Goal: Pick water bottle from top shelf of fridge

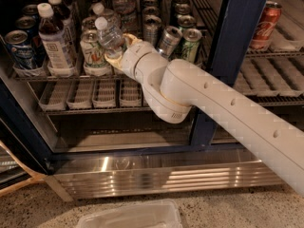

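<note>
The water bottle (110, 36), clear with a white cap, is tilted with its cap to the upper left at the front of the top shelf (61, 76) of the fridge (232, 51). My gripper (118, 49) reaches in from the right on the white arm. Its tan fingers (115, 59) are closed around the bottle's lower body. The bottle's base is hidden behind the gripper. Cans and other bottles stand close around it.
A white-capped bottle of dark liquid (53, 39), a blue can (19, 49) and a green-print can (92, 51) stand left. A tilted silver can (168, 39) and a green can (191, 44) stand right. A red can (263, 25) sits beyond the post. A lower rack (90, 94) holds bare trays. A plastic bin (128, 216) lies on the floor.
</note>
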You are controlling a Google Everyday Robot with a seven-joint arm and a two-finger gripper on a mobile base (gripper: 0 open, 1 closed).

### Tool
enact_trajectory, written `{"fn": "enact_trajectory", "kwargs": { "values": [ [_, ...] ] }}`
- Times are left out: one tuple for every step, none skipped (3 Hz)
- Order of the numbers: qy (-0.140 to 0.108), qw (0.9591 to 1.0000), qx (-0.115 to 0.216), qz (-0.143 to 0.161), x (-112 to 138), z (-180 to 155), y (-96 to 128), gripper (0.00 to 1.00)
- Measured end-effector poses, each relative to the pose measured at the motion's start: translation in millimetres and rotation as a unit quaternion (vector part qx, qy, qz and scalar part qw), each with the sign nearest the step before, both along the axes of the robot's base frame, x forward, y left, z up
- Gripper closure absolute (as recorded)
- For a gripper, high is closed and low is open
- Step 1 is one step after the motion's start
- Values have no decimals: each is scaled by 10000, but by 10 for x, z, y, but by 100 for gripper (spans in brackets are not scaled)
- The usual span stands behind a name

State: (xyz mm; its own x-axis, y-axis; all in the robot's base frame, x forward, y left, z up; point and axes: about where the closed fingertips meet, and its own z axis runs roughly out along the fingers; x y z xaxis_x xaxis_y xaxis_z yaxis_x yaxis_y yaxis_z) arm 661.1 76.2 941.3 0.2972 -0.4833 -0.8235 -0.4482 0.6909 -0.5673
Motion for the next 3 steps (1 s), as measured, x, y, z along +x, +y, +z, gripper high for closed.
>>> {"fn": "enact_trajectory", "kwargs": {
  "values": [
    [0,10000,0,0,-2,7,11,100],
    [149,9993,206,277,-92,45,65,100],
    [167,9988,251,383,-119,77,61,100]
  ]
}}
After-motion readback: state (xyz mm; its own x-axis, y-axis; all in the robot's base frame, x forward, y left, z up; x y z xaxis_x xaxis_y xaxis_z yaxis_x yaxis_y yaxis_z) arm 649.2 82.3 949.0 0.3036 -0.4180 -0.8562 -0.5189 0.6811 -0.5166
